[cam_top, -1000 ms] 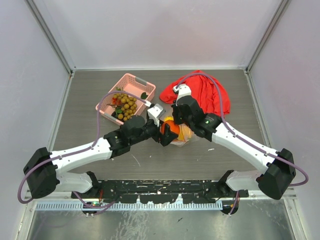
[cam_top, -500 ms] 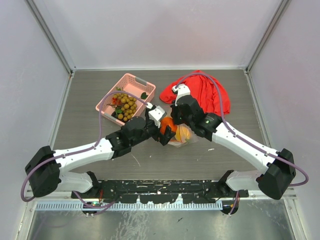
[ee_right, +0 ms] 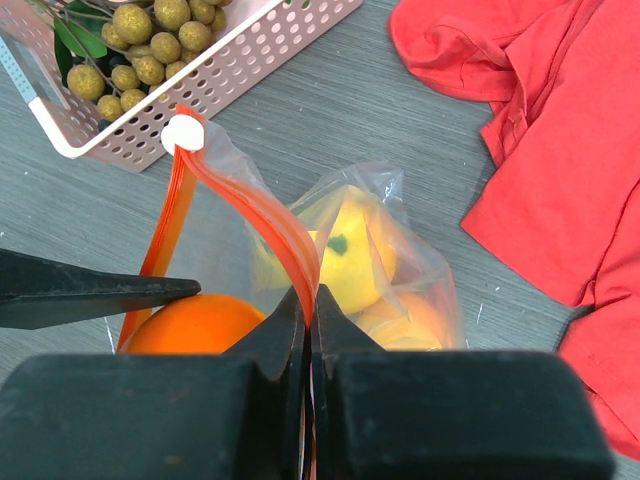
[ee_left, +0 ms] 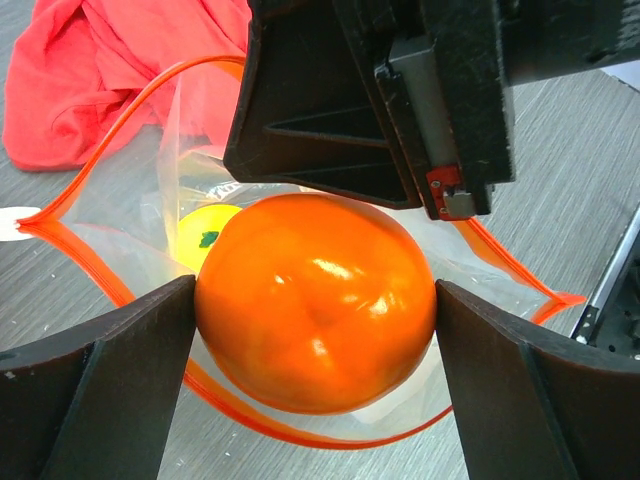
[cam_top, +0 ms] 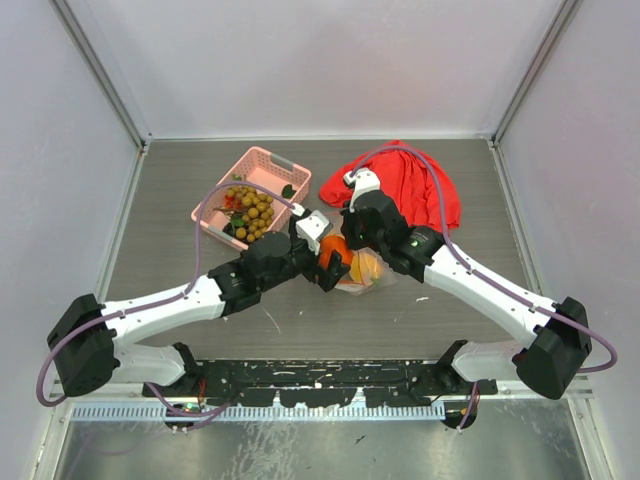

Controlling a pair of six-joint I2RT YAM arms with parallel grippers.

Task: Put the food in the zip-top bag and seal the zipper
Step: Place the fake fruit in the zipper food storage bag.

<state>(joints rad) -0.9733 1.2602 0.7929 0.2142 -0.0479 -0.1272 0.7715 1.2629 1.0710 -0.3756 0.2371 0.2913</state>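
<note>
step in hand: getting the orange [ee_left: 312, 318] into the zip-top bag [ee_right: 420, 272].

- left gripper [ee_left: 316, 290]: jaws spread wide, one finger on each flank of the orange. can't tell if they're pinching it or just clear of it.
- right gripper [ee_right: 308, 296]: jaws together, clamped on the zipper [ee_right: 268, 225], lifting that lip so the mouth gapes.
- the orange sits right in the mouth, over the lower lip, and i judge it isn't fully past the strip. a yellow fruit [ee_right: 350, 250] lies deeper inside.
- the bag is mid-table, just near of the red cloth [ee_right: 540, 150]. the berries [ee_right: 130, 40] are in the pink basket [ee_right: 250, 72], far left.

how to do it well:
- don't let the right hand drop the lip until the orange is past both strips, or the mouth will likely sag shut.
- if the orange hangs on the lower lip, nudge it deeper with a left finger before you pull out.
- back the left out straight along its approach, jaws wide, so a finger doesn't hook the lower strip and drag the bag.
- go slowly, because round fruit can roll back out.
</note>
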